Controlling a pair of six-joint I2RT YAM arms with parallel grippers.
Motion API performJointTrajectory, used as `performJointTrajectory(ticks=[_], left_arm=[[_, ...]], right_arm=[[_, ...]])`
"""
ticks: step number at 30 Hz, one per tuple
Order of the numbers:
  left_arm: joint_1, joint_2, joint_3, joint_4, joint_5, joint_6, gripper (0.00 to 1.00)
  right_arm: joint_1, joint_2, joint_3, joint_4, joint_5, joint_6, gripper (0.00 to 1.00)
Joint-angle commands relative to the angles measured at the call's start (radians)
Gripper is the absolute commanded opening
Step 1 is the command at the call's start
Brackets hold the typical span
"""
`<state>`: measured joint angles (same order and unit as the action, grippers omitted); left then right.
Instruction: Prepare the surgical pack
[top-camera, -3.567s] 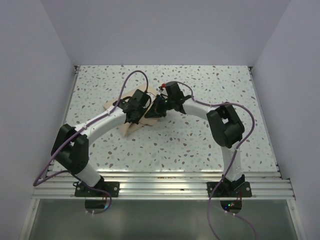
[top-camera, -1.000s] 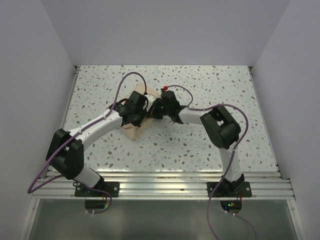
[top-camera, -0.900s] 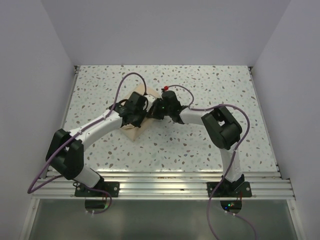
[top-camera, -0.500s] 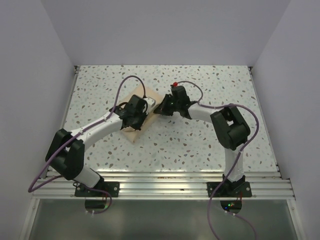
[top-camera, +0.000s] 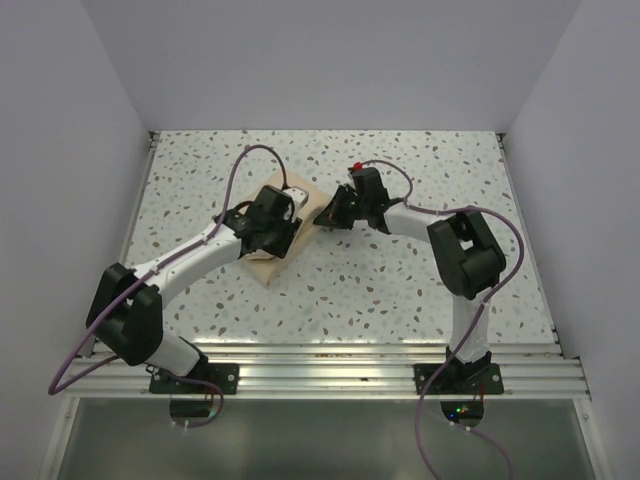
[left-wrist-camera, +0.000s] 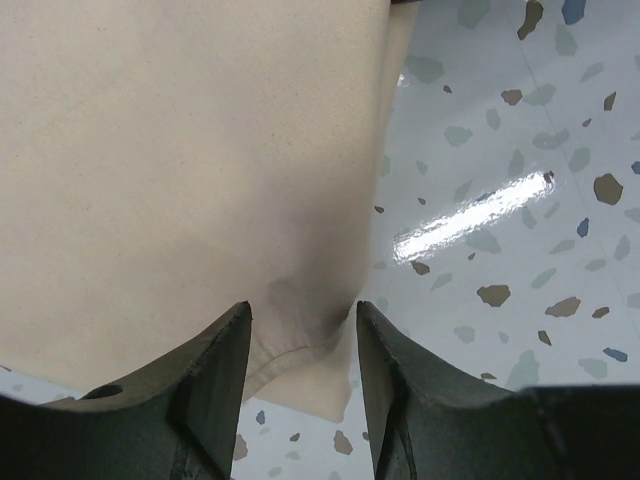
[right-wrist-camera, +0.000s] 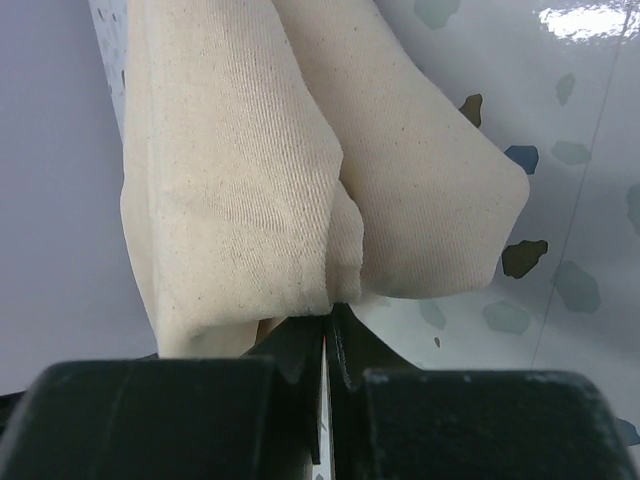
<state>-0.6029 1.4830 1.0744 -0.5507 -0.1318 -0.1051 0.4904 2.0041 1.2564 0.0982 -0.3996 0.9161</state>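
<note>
- The left tool (left-wrist-camera: 302, 315) has its fingers apart. It hovers just over an edge of the tan wrap sheet (left-wrist-camera: 170, 150) and grips nothing.
- The sheet lies partly folded near the middle of the desk (left-wrist-camera: 500, 150), slightly toward the left edge. What it covers is hidden.
- Farther back, the right tool (right-wrist-camera: 327, 318) has its fingers together, clamped on a doubled fold at the sheet's right side.
- The step in hand looks like folding the wrap over the pack. The next move likely calls for carrying the pinched flap across and laying it flat.
</note>
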Motion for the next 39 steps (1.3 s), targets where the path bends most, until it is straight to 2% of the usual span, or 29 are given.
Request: performJointTrajectory(ticks=[1, 12, 24, 31, 35, 38, 39], left_arm=[[-0.006, 0.025, 0.047, 0.024, -0.041, -0.034, 0.51], [-0.011, 0.094, 0.062, 0.066, -0.031, -0.047, 0.53], [-0.034, 0.062, 0.075, 0.072, -0.025, -0.105, 0.54], [-0.038, 0.134, 0.090, 0.069, -0.058, -0.094, 0.55], [-0.038, 0.157, 0.090, 0.064, -0.071, -0.096, 0.50], [-0.038, 0.171, 0.088, 0.058, -0.069, -0.090, 0.42], [-0.038, 0.174, 0.087, 0.054, -0.071, -0.090, 0.36]], right_arm=[[-0.009, -0.080, 0.008, -0.002, -0.036, 0.007, 0.00], [-0.015, -0.057, 0.008, 0.025, -0.045, 0.015, 0.00], [-0.015, -0.041, 0.014, 0.024, -0.039, 0.017, 0.00], [-0.016, -0.019, 0.024, 0.032, -0.047, 0.024, 0.00], [-0.015, -0.010, 0.026, 0.035, -0.047, 0.027, 0.00], [-0.018, 0.005, 0.032, 0.034, -0.044, 0.024, 0.00], [-0.016, 0.015, 0.041, 0.034, -0.039, 0.020, 0.00]])
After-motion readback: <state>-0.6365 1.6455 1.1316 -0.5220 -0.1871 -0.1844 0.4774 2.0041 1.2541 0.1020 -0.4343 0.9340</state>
